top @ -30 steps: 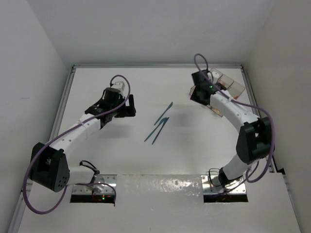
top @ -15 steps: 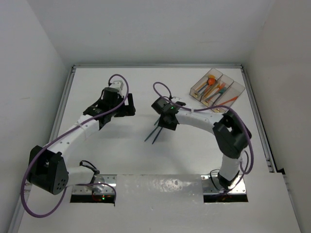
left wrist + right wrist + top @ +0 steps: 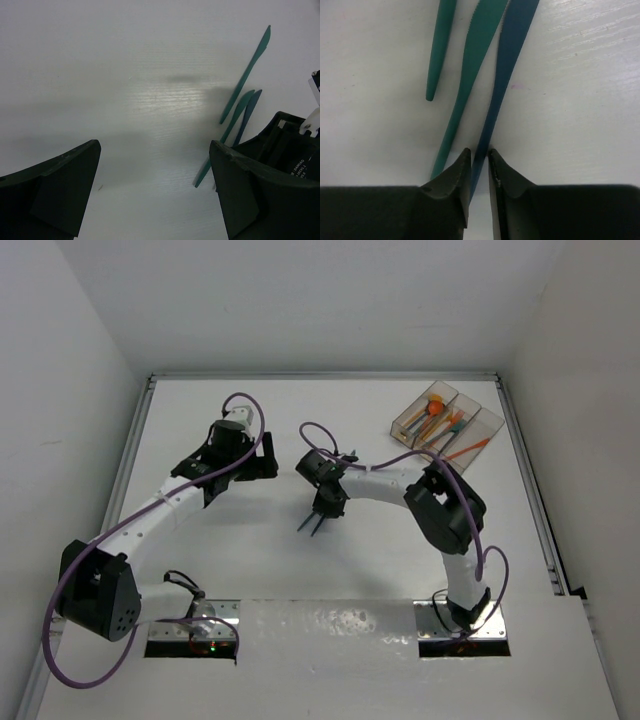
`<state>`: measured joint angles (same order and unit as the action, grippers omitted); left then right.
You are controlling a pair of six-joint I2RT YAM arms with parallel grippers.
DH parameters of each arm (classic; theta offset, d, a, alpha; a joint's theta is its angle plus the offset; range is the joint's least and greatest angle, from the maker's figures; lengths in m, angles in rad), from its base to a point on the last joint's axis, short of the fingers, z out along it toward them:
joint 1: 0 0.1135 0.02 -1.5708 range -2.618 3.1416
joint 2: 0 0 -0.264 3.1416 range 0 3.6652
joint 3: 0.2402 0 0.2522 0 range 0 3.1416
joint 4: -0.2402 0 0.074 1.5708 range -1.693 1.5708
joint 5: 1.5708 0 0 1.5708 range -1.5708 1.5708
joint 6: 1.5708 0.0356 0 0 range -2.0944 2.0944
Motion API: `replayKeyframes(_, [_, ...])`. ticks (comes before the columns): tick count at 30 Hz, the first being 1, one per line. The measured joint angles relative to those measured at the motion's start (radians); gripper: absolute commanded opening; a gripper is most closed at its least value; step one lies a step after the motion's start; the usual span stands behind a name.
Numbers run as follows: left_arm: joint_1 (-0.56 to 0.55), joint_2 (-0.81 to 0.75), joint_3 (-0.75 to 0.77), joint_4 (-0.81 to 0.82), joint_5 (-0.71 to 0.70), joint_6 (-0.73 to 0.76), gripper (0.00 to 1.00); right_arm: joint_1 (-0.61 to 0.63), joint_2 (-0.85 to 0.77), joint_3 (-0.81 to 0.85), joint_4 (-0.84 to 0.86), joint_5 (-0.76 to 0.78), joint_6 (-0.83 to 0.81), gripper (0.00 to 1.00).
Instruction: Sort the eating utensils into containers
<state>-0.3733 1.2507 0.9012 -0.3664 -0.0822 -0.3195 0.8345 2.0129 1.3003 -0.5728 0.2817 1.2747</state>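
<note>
Three thin utensils lie side by side at the table's middle: a teal knife (image 3: 480,45), a blue knife (image 3: 512,45) and another teal piece (image 3: 442,45). My right gripper (image 3: 479,152) is down over them, its two fingers pinching the blue knife's handle on the table. From above, the right gripper (image 3: 322,508) covers most of the three; only two near ends (image 3: 308,525) and one far teal tip stick out. My left gripper (image 3: 154,145) hovers open to the left of them (image 3: 262,458), with nothing between its fingers. The containers (image 3: 398,427) stand at the back right, holding several orange, red and teal utensils.
An orange utensil (image 3: 472,447) rests at the tray's near right edge, partly outside it. The table's raised side rails (image 3: 135,440) run along left and right. Purple cables loop off both wrists.
My right arm swung from the containers to the table's middle, came down over the three utensils and closed its fingers on the blue knife. The left arm stayed put.
</note>
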Motion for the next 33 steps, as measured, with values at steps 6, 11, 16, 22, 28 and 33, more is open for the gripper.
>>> replayKeyframes(6, [0.0,0.0,0.0,0.0,-0.002,0.0,0.89,-0.009,-0.022,-0.043,0.023,-0.006,0.026,0.0])
replayKeyframes(11, [0.0,0.0,0.0,0.0,-0.003,0.0,0.89,-0.068,-0.133,-0.193,0.043,-0.003,0.011,0.0])
replayKeyframes(16, [0.0,0.0,0.0,0.0,0.0,0.0,0.89,-0.195,-0.257,-0.295,0.009,0.07,-0.106,0.0])
replayKeyframes(22, [0.0,0.0,0.0,0.001,0.008,0.0,0.89,-0.41,-0.43,-0.271,0.023,0.146,-0.301,0.0])
replayKeyframes(28, [0.0,0.0,0.0,0.002,0.015,0.0,0.89,-0.695,-0.438,-0.162,0.067,0.151,-0.436,0.0])
replayKeyframes(33, [0.0,0.001,0.0,0.003,0.015,0.001,0.89,-0.864,-0.341,-0.049,0.11,0.121,-0.506,0.0])
